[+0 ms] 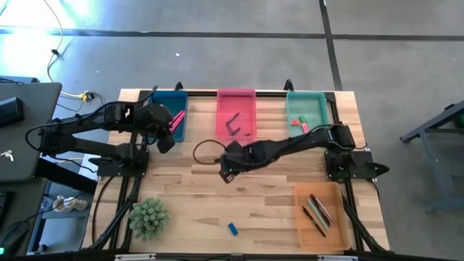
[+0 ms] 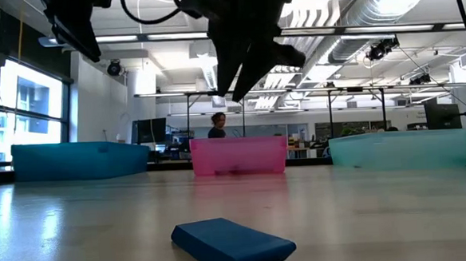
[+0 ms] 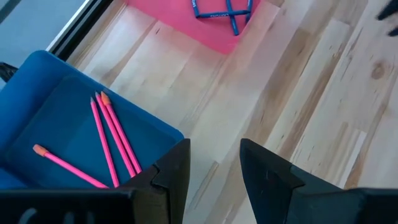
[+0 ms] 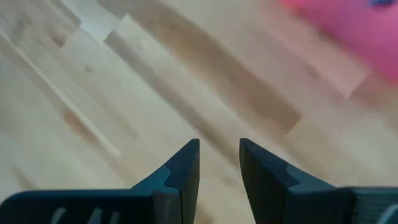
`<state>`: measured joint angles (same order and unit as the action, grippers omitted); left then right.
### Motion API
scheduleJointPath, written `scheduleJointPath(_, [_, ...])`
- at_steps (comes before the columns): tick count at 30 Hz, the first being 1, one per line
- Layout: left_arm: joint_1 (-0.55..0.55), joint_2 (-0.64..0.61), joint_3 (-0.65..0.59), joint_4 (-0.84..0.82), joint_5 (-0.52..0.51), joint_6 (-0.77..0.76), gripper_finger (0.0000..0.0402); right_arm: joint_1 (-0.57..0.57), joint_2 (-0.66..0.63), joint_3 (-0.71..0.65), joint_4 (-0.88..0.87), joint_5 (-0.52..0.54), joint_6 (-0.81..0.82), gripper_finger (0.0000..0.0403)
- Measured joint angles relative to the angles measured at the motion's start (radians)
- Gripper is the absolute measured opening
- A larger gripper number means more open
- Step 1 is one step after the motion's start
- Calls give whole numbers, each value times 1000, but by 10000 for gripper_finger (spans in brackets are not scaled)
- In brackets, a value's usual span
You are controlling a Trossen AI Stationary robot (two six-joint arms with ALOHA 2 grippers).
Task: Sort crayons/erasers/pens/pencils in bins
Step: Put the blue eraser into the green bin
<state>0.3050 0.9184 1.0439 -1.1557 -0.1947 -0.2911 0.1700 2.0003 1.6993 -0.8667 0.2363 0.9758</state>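
We see two arms built of dark, near-black segments with rounded joint housings. Black cables loop off them, one curling beside the right arm's forearm. Each arm sits on a blocky black base. The left tool (image 3: 214, 177) ends in two matte black fingers (image 3: 171, 171) with angular, stepped tips; the right tool (image 4: 219, 168) has dark grey-blue fingers (image 4: 183, 165) of similar wedge shape.

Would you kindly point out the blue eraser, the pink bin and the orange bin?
blue eraser (image 1: 233, 229), high view, its middle.
pink bin (image 1: 246, 96), high view, its far rim.
orange bin (image 1: 303, 217), high view, bare floor.
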Motion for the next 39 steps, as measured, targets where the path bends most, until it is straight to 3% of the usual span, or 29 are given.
scheduleJointPath(4, [0, 0, 0, 0, 0, 15, 127, 61, 0, 0, -17, -16, 181, 106])
scheduleJointPath(13, [0, 0, 0, 0, 0, 67, 127, 186, 1, 0, 25, -44, 421, 106])
scheduleJointPath(18, [0, 0, 0, 0, 0, 67, 127, 246, 2, 25, 85, 25, 508, 106])
scheduleJointPath(27, [0, 0, 0, 1, 1, 111, 127, 300, 1, 157, 77, 193, 536, 106])
scheduleJointPath(39, [0, 0, 0, 1, 1, 112, 127, 317, 1, 179, 123, 132, 534, 106])
